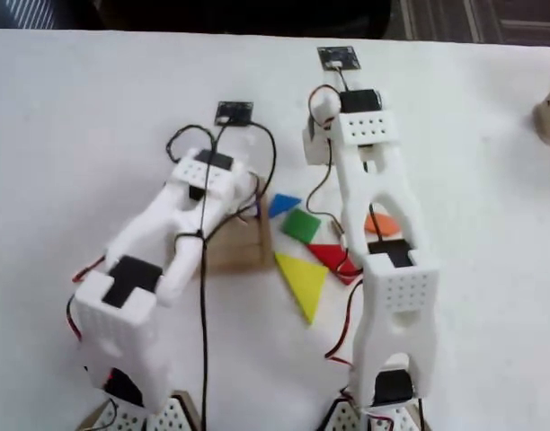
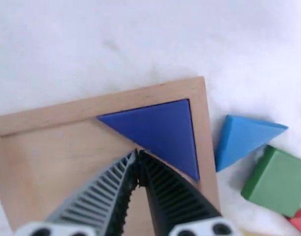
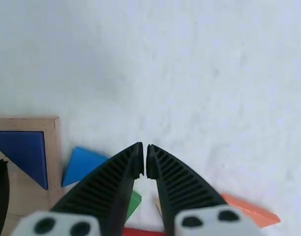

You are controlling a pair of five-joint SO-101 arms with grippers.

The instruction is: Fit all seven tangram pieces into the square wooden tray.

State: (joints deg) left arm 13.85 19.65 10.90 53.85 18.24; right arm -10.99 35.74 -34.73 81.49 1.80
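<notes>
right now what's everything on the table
wooden tray: 1, tan, under left arm
big triangle: 1, dark blue, in tray corner
small triangle: 1, light blue, outside the tray
square: 1, green, beside the small triangle
red piece: 1, red, by the square
yellow triangle: 1, yellow, nearest arm bases
orange piece: 1, orange, under right arm
circuit boards: 2, black, far side
left gripper: 1, dark, shut over tray
right gripper: 1, black, shut over table

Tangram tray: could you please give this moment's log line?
tray: dark blue triangle in corner | left gripper: shut | right gripper: shut | yellow triangle: outside tray
</notes>
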